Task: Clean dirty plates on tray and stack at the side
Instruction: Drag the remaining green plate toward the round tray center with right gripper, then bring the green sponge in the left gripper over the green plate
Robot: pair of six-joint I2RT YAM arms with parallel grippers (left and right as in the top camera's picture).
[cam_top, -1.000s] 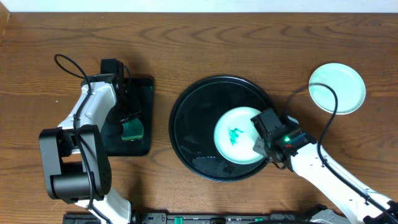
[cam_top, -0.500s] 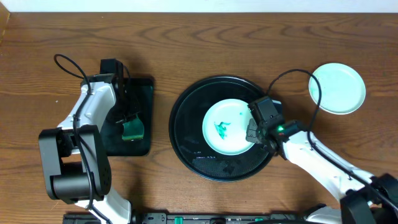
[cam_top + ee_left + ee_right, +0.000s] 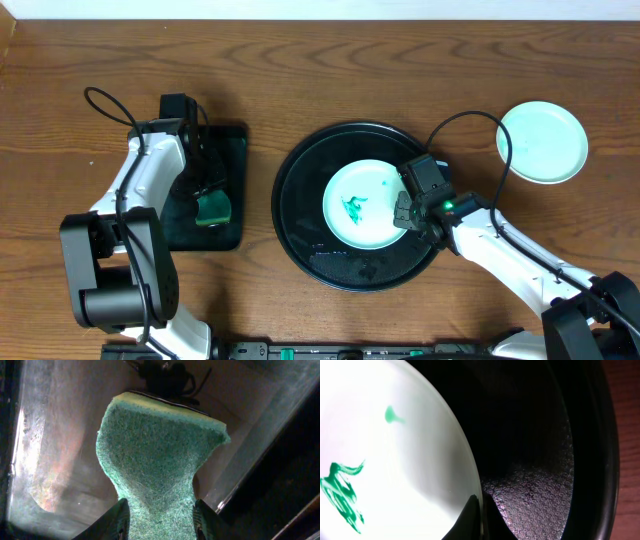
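A pale round plate [image 3: 375, 228] with a green smear [image 3: 354, 208] lies in the middle of the large round black tray [image 3: 290, 200]. My right gripper [image 3: 405, 212] is shut on the plate's right rim. In the right wrist view its jaws [image 3: 481, 506] pinch the edge of the plate [image 3: 395, 435] above the tray floor [image 3: 535, 485]. My left gripper [image 3: 208, 192] is over the rectangular black tray [image 3: 232, 150], shut on a green sponge [image 3: 212, 208]. Seen from the left wrist, the sponge [image 3: 160, 455] narrows where the gripper [image 3: 160, 510] squeezes it.
A mint green plate [image 3: 542, 141] sits alone on the wooden table at the far right, outside the round tray. Cables loop above both arms. The right arm's base stands at the table's front right corner, the left arm's base at the front left.
The right gripper has drawn the smeared plate leftward, from the tray's right edge to its middle. The left arm and the sponge have stayed over the rectangular tray.
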